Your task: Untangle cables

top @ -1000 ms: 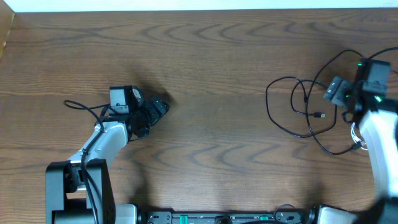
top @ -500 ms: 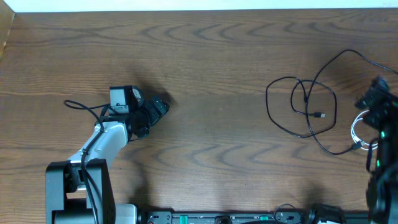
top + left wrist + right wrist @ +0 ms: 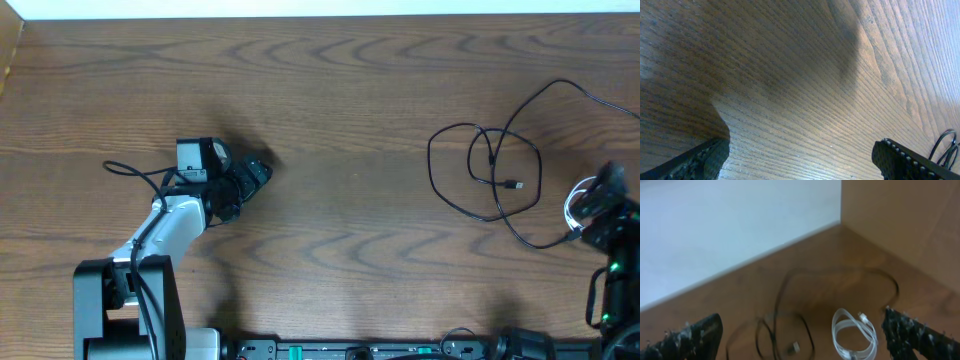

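Observation:
Black cables (image 3: 487,170) lie in overlapping loops on the right of the wooden table, one small plug end inside the loops. A short white cable (image 3: 573,212) is coiled just right of them, partly under my right arm. In the right wrist view the black cables (image 3: 784,330) and the white coil (image 3: 855,336) lie ahead of my right gripper (image 3: 805,347), which is open and empty. From overhead the right gripper (image 3: 598,188) hovers at the table's right edge, beside the white coil. My left gripper (image 3: 252,176) rests far to the left, open over bare wood (image 3: 805,167).
A wooden side wall (image 3: 900,225) rises at the right edge of the table, with a white wall (image 3: 715,225) behind. The left arm's own black wire (image 3: 135,172) loops beside it. A black loop (image 3: 946,144) shows at the edge of the left wrist view.
My right arm has pulled back from beside the black cables toward the front right corner, uncovering the far cable end. The left arm has not moved.

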{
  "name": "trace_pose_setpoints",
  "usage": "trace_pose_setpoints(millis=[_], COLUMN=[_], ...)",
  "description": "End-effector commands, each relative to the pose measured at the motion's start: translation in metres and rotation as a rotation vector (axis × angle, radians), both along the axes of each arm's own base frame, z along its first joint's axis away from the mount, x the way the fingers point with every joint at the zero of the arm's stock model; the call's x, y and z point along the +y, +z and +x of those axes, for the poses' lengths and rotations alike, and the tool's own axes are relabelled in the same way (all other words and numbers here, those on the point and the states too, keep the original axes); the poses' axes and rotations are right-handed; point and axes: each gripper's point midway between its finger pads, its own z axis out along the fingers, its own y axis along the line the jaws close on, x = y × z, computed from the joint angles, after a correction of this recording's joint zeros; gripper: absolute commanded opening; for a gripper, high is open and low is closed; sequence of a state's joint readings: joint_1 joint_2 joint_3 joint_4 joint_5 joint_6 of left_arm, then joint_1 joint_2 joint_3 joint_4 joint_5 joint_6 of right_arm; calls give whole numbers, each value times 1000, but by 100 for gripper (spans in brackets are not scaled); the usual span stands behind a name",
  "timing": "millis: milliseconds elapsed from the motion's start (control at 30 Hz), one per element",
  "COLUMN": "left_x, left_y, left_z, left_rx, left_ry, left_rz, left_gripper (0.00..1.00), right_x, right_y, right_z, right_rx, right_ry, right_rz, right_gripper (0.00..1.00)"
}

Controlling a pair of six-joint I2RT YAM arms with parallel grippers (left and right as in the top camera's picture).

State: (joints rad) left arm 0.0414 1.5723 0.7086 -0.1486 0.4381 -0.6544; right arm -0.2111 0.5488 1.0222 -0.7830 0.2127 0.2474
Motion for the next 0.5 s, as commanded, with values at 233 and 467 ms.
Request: trace_pose_setpoints(millis=[233,467], left_x=[7,7], left_y=[-2,-2], left_z=[1,1], left_rx=[2,2], left_ry=[14,14], left_rz=[35,35], left_gripper=[98,98], right_x=[3,8], right_y=[45,64], right_z=[-20,-40], right_rx=[-319,-622], right_ry=[-3,-5], right_rz=[-78,-144], right_gripper=[99,99])
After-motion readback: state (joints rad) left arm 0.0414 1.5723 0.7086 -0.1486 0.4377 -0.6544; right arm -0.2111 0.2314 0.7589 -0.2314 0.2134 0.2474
